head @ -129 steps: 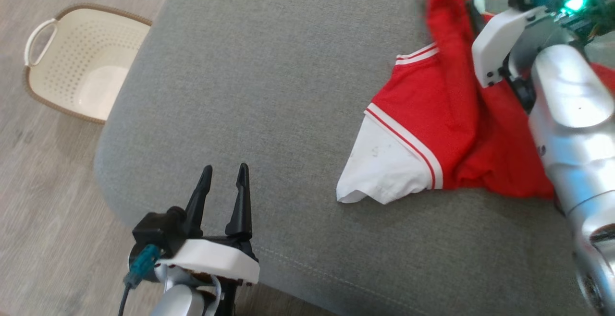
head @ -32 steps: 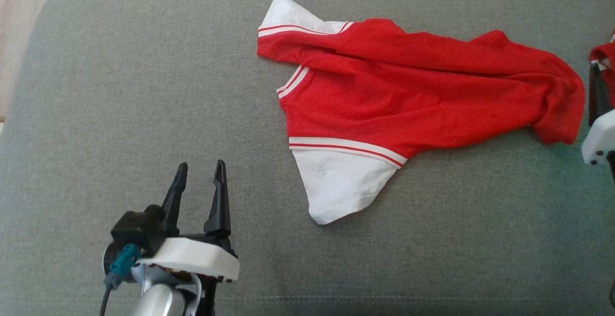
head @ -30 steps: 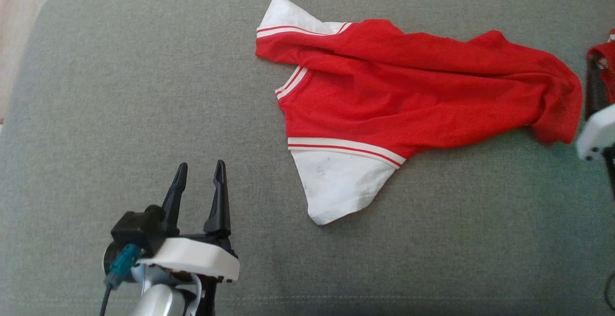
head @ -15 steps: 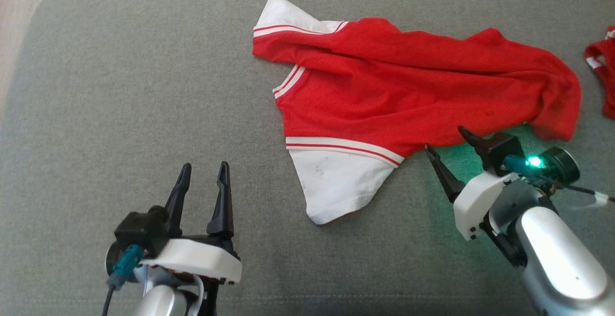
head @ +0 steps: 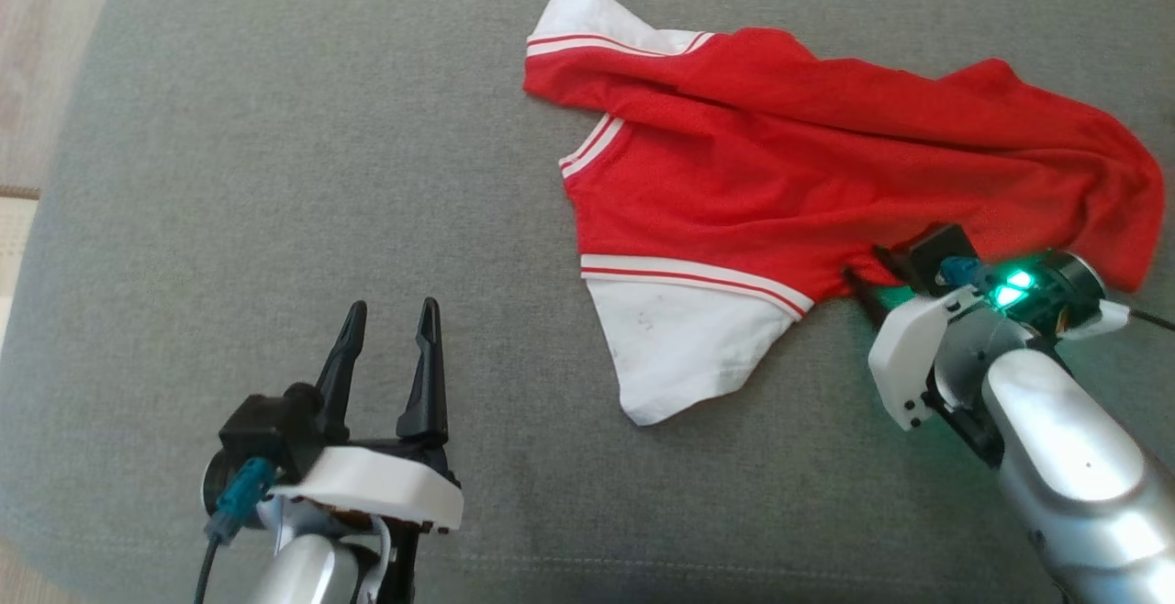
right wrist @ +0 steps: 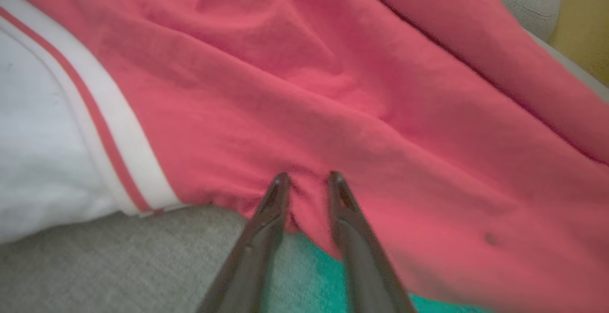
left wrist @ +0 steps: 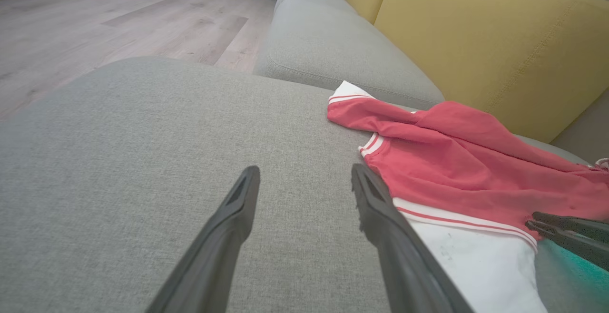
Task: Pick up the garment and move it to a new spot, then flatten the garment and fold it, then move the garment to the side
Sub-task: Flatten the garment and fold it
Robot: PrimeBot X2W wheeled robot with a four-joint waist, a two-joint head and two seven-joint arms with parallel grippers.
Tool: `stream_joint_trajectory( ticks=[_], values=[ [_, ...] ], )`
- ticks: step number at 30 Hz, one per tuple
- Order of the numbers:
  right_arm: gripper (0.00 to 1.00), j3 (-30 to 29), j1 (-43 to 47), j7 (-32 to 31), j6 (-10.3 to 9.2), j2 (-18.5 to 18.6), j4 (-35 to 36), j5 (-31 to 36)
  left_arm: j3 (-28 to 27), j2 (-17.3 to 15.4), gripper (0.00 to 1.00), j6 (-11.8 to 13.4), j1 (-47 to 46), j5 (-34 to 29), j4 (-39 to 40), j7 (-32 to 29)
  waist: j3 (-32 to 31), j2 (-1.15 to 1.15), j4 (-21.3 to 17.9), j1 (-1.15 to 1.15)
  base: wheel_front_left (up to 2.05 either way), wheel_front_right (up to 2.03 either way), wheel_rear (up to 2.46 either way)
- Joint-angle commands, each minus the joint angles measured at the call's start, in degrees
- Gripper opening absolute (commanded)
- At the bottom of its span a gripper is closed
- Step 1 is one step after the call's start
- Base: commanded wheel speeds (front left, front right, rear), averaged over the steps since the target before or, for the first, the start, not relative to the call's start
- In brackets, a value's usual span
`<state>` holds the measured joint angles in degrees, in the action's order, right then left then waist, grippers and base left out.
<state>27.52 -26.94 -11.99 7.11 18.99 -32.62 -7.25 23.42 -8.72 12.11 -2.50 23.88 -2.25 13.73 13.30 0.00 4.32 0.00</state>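
You see the red garment (head: pixel 780 163) lying crumpled on the grey sofa cushion (head: pixel 275 173), with one white sleeve pointing to the near edge. Your right gripper (right wrist: pixel 308 176) is at the near hem, jaws narrow around a small fold of red cloth; whether they really grasp it I cannot tell. Your left gripper (head: pixel 393 306) hovers over bare cushion, jaws released wide.

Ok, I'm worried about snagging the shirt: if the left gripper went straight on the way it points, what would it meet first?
Probably bare grey cushion: the left gripper aims slightly down at it. The garment lies just right of that line, though depth is unclear.
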Motion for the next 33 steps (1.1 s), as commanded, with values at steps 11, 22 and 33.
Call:
stream_joint_trajectory(
  ticks=[11,22,33],
  values=[
    [0.00,5.2,-5.8,7.1,0.37,-5.6,-0.2,-2.5,-1.9,-0.5,1.00,0.2,-1.6,0.8,1.2,0.8,-0.4,0.00,2.5,0.00,0.00,0.00,0.00],
    [0.00,13.8,-11.4,9.8,0.37,-12.6,2.1,-6.3,-1.9,-0.3,1.00,0.1,-1.7,1.0,1.0,1.0,-0.4,0.00,3.6,0.00,0.00,0.00,0.00],
    [1.00,14.7,-12.2,13.8,0.37,-13.9,-2.6,-10.3,-2.6,-0.6,1.00,0.4,-1.6,1.0,1.2,1.1,-0.2,0.00,3.1,0.00,0.00,0.00,0.00]
  ],
)
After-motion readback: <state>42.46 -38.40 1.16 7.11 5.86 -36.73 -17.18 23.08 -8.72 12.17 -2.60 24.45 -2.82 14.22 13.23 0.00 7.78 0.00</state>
